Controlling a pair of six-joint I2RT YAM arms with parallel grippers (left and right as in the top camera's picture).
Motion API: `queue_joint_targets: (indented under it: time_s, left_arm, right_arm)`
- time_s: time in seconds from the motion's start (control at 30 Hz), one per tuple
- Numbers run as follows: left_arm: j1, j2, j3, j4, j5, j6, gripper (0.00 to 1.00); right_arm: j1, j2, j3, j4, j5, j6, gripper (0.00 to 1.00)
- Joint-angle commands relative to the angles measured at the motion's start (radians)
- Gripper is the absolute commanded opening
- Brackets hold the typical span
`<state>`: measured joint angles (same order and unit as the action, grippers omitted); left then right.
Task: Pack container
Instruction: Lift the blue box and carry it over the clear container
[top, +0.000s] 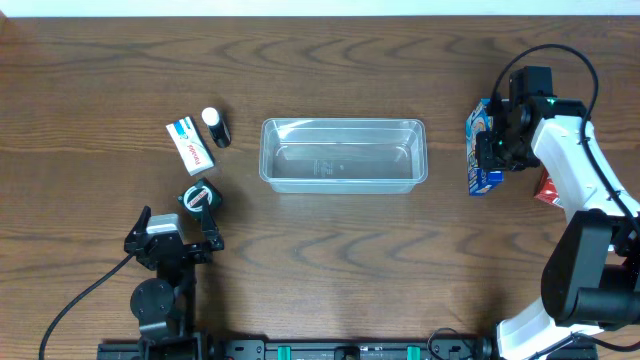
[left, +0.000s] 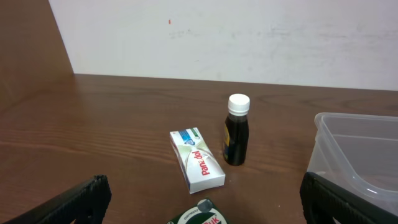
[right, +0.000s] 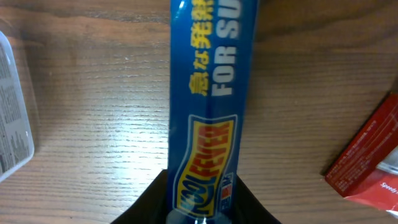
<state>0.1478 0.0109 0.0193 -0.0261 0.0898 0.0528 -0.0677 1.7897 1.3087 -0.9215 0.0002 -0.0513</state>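
The clear plastic container (top: 343, 154) sits empty mid-table; its corner shows in the left wrist view (left: 357, 146). My right gripper (top: 497, 148) is shut on a blue Kool Fever box (top: 482, 146), right of the container; the box fills the right wrist view (right: 211, 93) between the fingers (right: 202, 208). My left gripper (top: 200, 235) is open and empty at the front left, its fingers (left: 202, 202) spread wide. A square green ointment box (top: 197, 196) lies just ahead of it (left: 199, 214).
A white Panadol box (top: 190, 145) (left: 197, 160) and a small dark bottle with a white cap (top: 216, 127) (left: 236, 130) lie left of the container. A red packet (top: 546, 186) (right: 367, 162) lies right of the blue box.
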Motion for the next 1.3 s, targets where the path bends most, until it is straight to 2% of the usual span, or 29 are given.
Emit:
queue_joint_targets:
  time_s: [0.0, 0.3, 0.5, 0.67, 0.87, 0.93, 1.03, 1.13, 1.27]
  left_arm:
    - [0.0, -0.005, -0.015, -0.036, 0.011, 0.007, 0.98]
    - [0.0, -0.005, -0.015, -0.036, 0.011, 0.006, 0.98]
    - [0.0, -0.005, -0.015, -0.036, 0.011, 0.007, 0.98]
    - [0.0, -0.005, -0.015, -0.036, 0.011, 0.006, 0.98]
    - [0.0, -0.005, -0.015, -0.036, 0.011, 0.006, 0.98]
    - [0.0, -0.005, -0.015, -0.036, 0.011, 0.007, 0.98]
    - [0.0, -0.005, -0.015, -0.036, 0.011, 0.007, 0.98]
    - [0.0, -0.005, -0.015, -0.036, 0.011, 0.007, 0.98]
    - [0.0, -0.005, -0.015, -0.036, 0.011, 0.006, 0.98]
  right_arm:
    - [0.009, 0.003, 0.015, 0.002, -0.004, 0.006, 0.19]
    - [0.009, 0.002, 0.027, 0.022, 0.031, 0.005, 0.11]
    - [0.012, -0.002, 0.126, -0.023, 0.016, -0.029, 0.06]
    - [0.044, -0.002, 0.283, -0.102, -0.086, -0.152, 0.01]
    - [0.136, -0.002, 0.481, -0.232, -0.167, -0.363, 0.03]
    - [0.184, -0.002, 0.545, -0.281, -0.167, -0.438, 0.05]
    - [0.274, -0.002, 0.629, -0.342, -0.165, -0.526, 0.14]
    - [0.359, -0.002, 0.681, -0.378, -0.161, -0.586, 0.14]
    - [0.47, -0.002, 0.69, -0.393, -0.161, -0.65, 0.09]
